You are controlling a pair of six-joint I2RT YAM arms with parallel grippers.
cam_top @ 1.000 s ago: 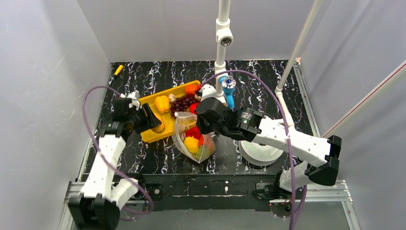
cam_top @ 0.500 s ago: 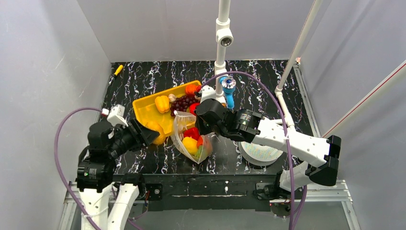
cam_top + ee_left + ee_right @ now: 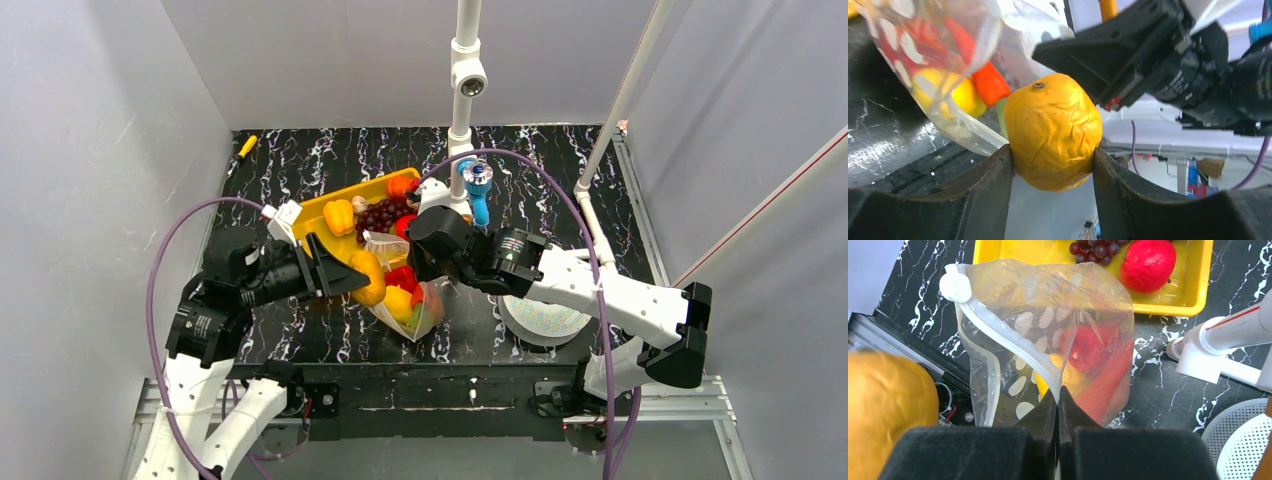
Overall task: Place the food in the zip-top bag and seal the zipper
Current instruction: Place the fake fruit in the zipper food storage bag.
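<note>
**Fruit held at the bag's mouth, bag pinched by the other arm**

The left gripper (image 3: 1052,170) has its two dark fingers (image 3: 990,185) pressed on either side of an orange-yellow fruit (image 3: 1053,130). The fruit is wrinkled, its stem dimple faces up, and it is carried clear of the table (image 3: 300,330). In the top view it hangs just left of the zip-top bag (image 3: 405,290), beside the bag's open mouth. I cannot tell whether it touches the plastic.

The right gripper (image 3: 1058,400) has its fingers closed flat together on the bag's edge, pinching it where the zipper (image 3: 1008,345) runs down to the fingertips. From there the thick clear strip curves up to a round white tab (image 3: 955,286) at the far corner of the mouth. The mouth gapes to the left of the strip.

Inside the bag lie a red pepper (image 3: 1093,347) and a yellow fruit (image 3: 399,300), low against the plastic.

Just beyond the bag sits the yellow tray (image 3: 1193,295). It holds grapes (image 3: 1095,249) and a red fruit (image 3: 1147,264) close behind the bag, and a yellow pepper (image 3: 339,215) farther to the bag's left.

A round white colander lies on the table to the right of the bag, under the right arm.
</note>
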